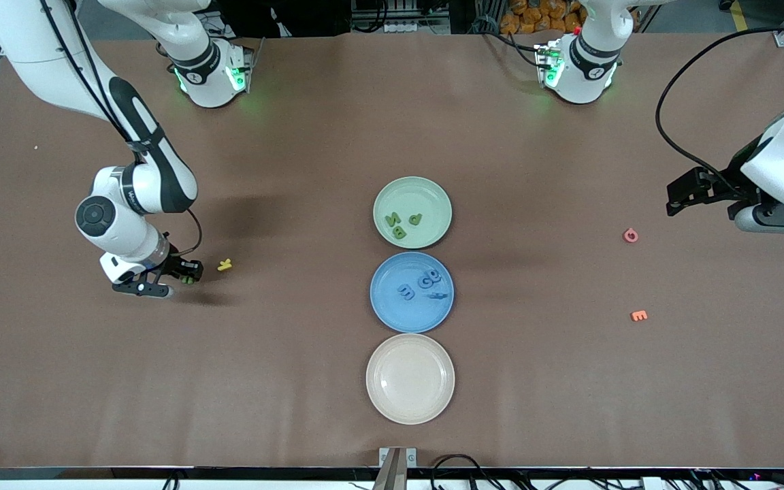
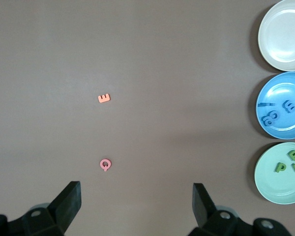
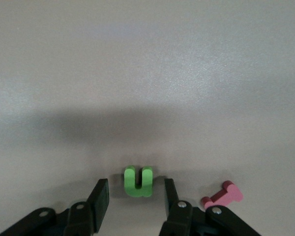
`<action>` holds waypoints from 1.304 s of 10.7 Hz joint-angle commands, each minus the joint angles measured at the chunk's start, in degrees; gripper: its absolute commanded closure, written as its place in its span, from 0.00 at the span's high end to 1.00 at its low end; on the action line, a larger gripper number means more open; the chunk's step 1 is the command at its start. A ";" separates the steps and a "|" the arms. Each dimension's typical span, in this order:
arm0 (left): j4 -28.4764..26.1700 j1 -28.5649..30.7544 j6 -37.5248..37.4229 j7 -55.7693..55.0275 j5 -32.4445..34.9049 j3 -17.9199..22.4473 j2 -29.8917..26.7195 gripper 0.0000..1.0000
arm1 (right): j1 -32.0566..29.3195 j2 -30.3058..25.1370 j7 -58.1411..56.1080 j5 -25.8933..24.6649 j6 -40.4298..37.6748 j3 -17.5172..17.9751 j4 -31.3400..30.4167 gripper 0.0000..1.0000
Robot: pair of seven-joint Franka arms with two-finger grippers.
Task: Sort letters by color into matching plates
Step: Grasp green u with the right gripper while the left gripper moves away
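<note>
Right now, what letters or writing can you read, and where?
"P", "B", "A": green letters in the mint plate.
"E": orange letter on the table.
"Q": pink letter on the table.
"U": green letter between the right gripper fingers.
Blue letters in the blue plate: too blurred.

White rounded arms with black panels, black cables, green-lit bases, black two-finger hands

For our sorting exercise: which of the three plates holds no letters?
The cream plate, nearest the front camera; the green plate and blue plate each hold letters.
</note>
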 commanded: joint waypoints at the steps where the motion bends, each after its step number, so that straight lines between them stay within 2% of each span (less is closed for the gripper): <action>1: 1.25 -0.17 -1.38 1.51 -2.22 -0.20 -0.16 1.00 | 0.51 0.99 1.06 -0.07 1.25 -0.98 0.41 0.52; 3: 1.17 -0.35 -0.86 0.72 -2.04 -0.11 0.10 1.00 | 0.51 1.43 1.06 -0.07 1.52 -1.07 0.50 0.49; 5: 1.08 -0.70 0.54 0.63 -1.61 -0.11 0.37 1.00 | 0.51 1.79 1.06 -0.07 1.87 -1.42 0.50 0.40; 8: 1.08 -0.61 1.17 0.72 -0.99 -0.11 0.19 1.00 | 0.60 1.79 1.06 -0.07 1.70 -1.42 0.68 0.05; 9: 1.08 -0.53 1.17 1.68 -0.99 -0.11 0.02 1.00 | 0.60 1.79 1.14 -0.07 1.52 -1.42 0.76 0.01; 12: 0.73 0.00 1.08 1.95 -0.90 -0.02 0.11 1.00 | 0.68 1.52 1.06 -0.07 1.00 -1.34 1.03 0.00; 14: 0.82 0.35 1.08 6.06 -0.90 0.24 0.02 1.00 | 0.60 1.17 0.97 -0.07 0.73 -1.34 1.38 0.00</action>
